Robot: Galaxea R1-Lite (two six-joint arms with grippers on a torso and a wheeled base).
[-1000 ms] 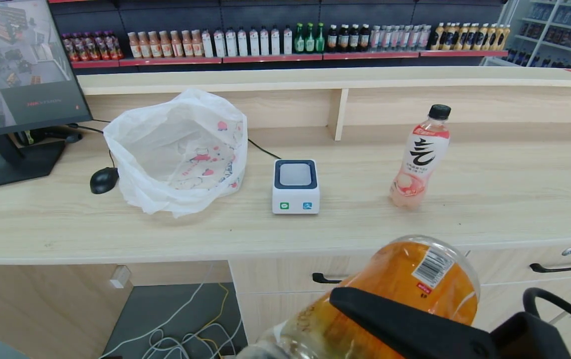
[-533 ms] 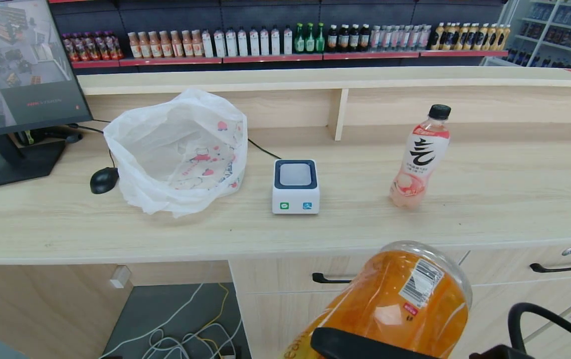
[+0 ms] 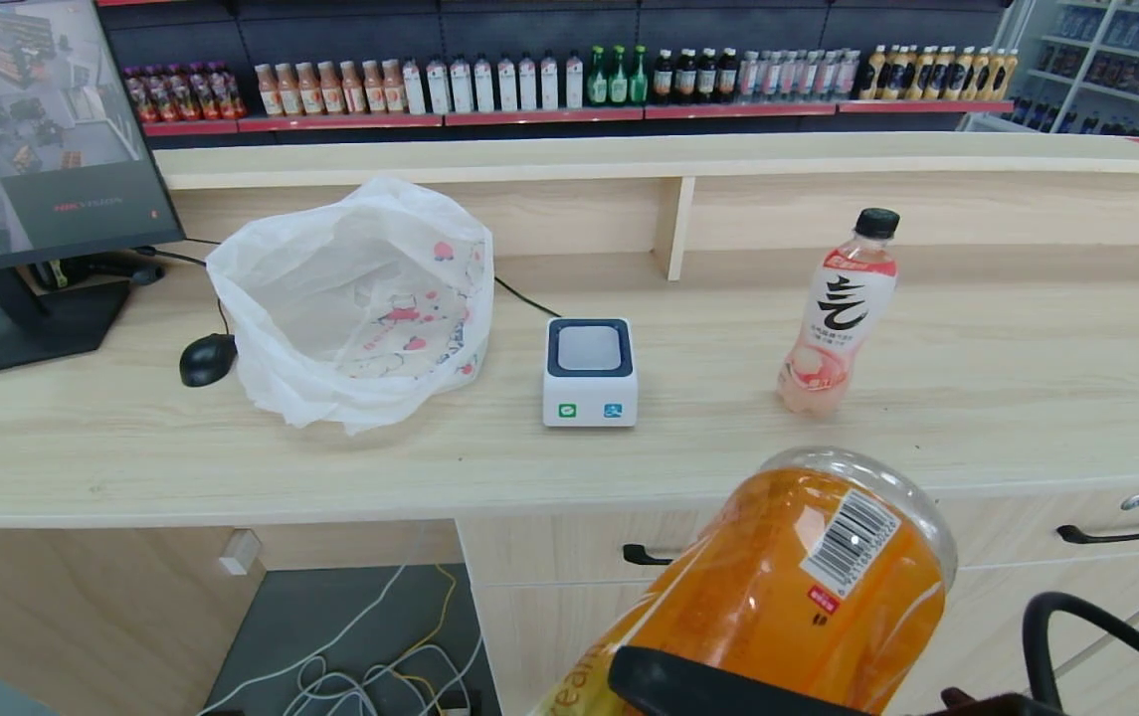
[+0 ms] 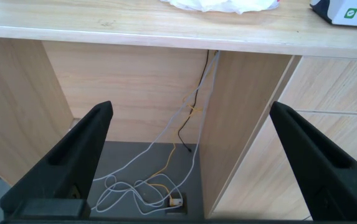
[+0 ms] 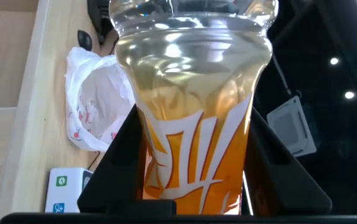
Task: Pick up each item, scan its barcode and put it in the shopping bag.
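My right gripper (image 3: 728,686) is shut on a large orange drink bottle (image 3: 788,587), held tilted in front of the counter's front edge, its base and barcode label (image 3: 848,530) turned up towards the head camera. In the right wrist view the orange bottle (image 5: 194,124) sits between the two black fingers (image 5: 116,168). The white barcode scanner (image 3: 589,372) stands at the counter's middle. A white shopping bag (image 3: 355,298) stands open left of it. A pink peach drink bottle (image 3: 836,318) stands upright on the right. My left gripper (image 4: 190,162) hangs open in front of the counter, holding nothing.
A monitor (image 3: 32,129) on a stand and a black mouse (image 3: 206,358) sit at the counter's left. A raised ledge (image 3: 668,159) runs along the back. Drawers with black handles (image 3: 1111,532) are under the counter, and cables (image 4: 166,180) lie on the floor.
The orange bottle dipped lower, then rose again and turned slightly, so its barcode label faces up more. The scanner, the bag and the pink bottle have not moved.
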